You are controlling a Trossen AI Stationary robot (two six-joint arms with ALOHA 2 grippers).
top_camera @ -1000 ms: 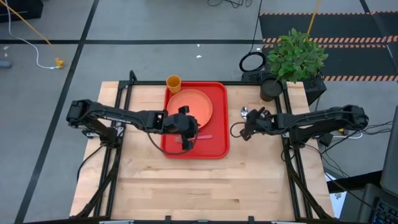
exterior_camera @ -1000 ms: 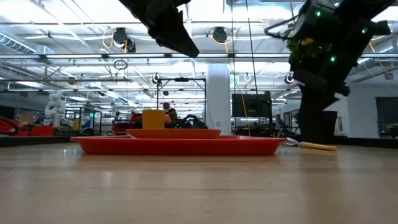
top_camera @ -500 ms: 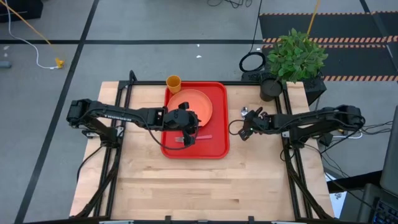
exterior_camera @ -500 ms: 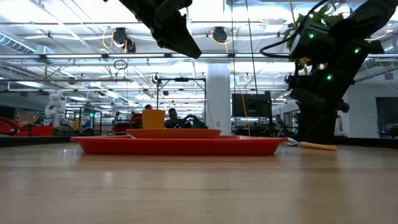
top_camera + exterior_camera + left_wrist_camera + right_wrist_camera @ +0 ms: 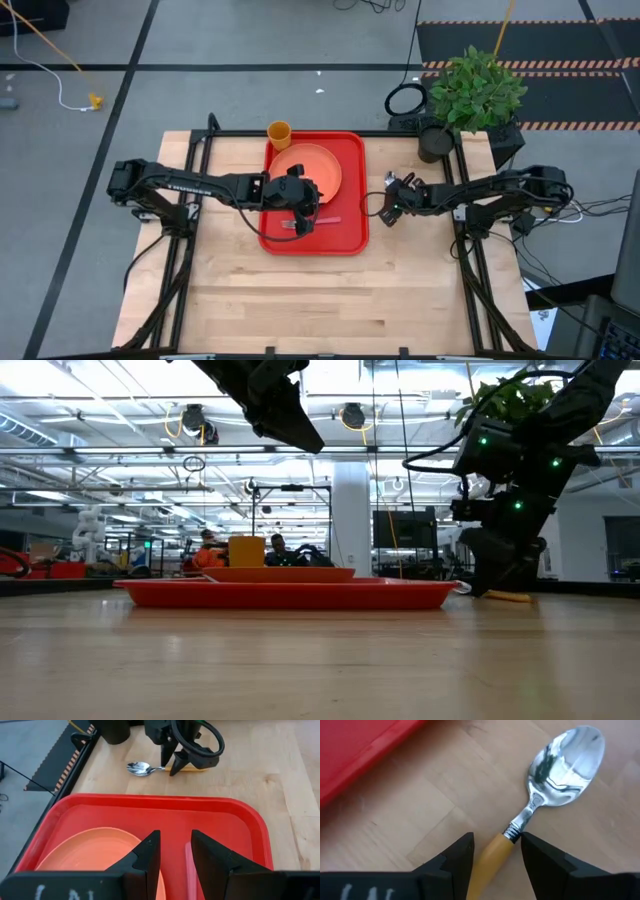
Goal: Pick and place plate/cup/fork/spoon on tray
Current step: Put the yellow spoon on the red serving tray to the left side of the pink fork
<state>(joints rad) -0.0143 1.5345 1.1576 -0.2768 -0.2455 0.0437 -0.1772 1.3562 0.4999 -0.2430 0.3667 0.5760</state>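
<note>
Red tray [image 5: 350, 235] carries one plate [image 5: 310, 170], cup [image 5: 279, 132], fork [image 5: 312, 222]; one spoon [image 5: 555, 785] between the right gripper [image 5: 495, 851] open jaws.

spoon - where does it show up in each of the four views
High view: the spoon lies on the table right of the tray, under the right gripper.
Low view: its handle shows below that gripper, its bowl at the tray's right edge.
Left wrist view: beyond the tray.
Right wrist view: between the open fingers.
Shared landmark: the tray.

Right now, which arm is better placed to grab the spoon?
The right one: its claw is open astride the spoon handle on the table, while the left claw hovers over the tray.
</note>
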